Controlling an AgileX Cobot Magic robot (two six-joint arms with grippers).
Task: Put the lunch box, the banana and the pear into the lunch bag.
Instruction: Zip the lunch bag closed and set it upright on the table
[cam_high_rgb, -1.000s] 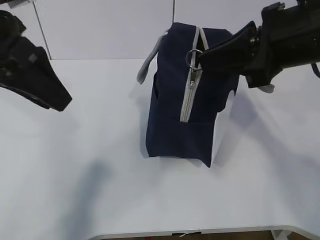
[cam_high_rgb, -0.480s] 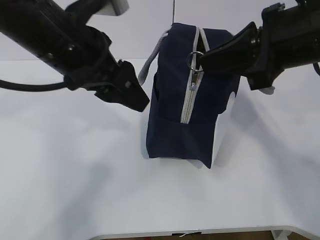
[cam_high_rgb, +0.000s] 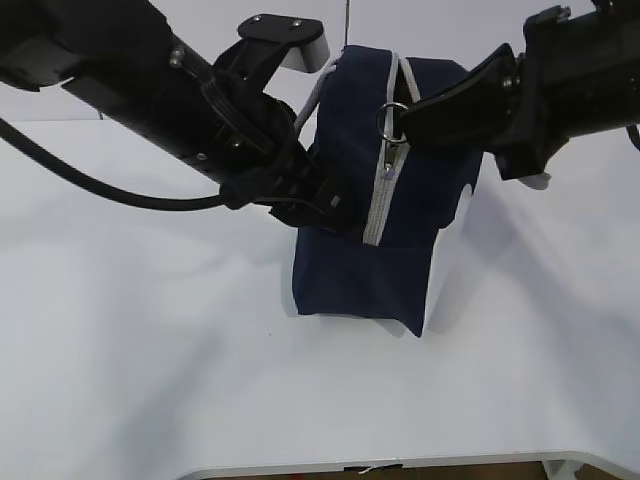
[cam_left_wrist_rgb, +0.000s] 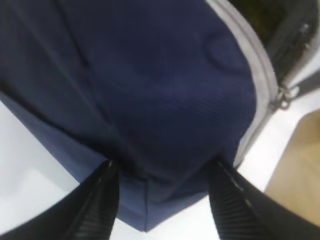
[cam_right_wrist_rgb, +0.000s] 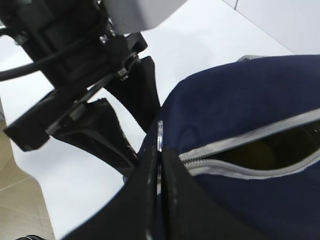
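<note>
The right gripper (cam_high_rgb: 398, 118) pinched the ring pull (cam_high_rgb: 389, 115) of the lunch bag (cam_high_rgb: 375, 190) (zipper partly open); the left gripper (cam_left_wrist_rgb: 162, 192), jaws spread, straddled the bag's corner.

White table (cam_high_rgb: 150, 350) under everything; pale wall panels (cam_high_rgb: 200, 60) behind, seam visible.

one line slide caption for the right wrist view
Right gripper pinching the metal ring pull of the partly unzipped navy-blue fabric lunch bag.
</note>
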